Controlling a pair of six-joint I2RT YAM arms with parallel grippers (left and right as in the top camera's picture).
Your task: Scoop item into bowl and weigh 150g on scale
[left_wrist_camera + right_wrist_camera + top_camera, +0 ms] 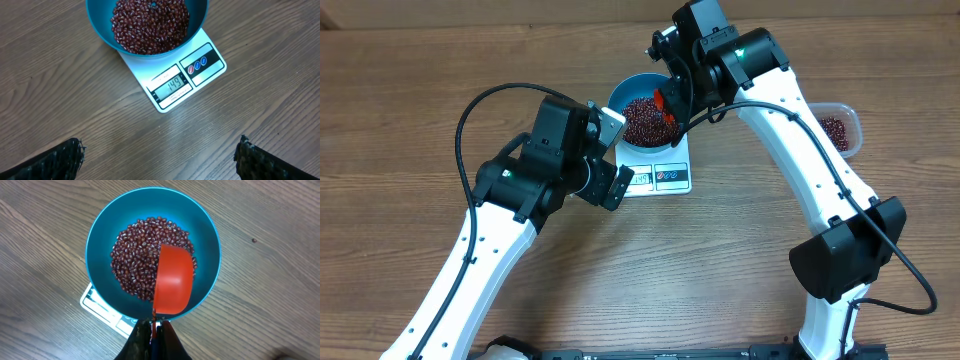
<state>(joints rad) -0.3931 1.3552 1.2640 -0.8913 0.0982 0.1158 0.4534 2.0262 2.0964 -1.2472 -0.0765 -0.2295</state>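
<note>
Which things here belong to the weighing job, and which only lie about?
Job: round blue bowl, small dark red-brown beans, flat white scale, orange-red plastic scoop in the shut right tool, clear plastic tub.
Lying about: one small dark speck on the wooden table.

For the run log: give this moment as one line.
left gripper open | right gripper shut on red scoop over bowl | beans in bowl on scale | display 149

Left claw (pixel 160 162) spread wide, pointing down. Right claw (pixel 155 330) pinched tight on scoop (pixel 174 282) handle, cup just ahead of fingertips.
</note>
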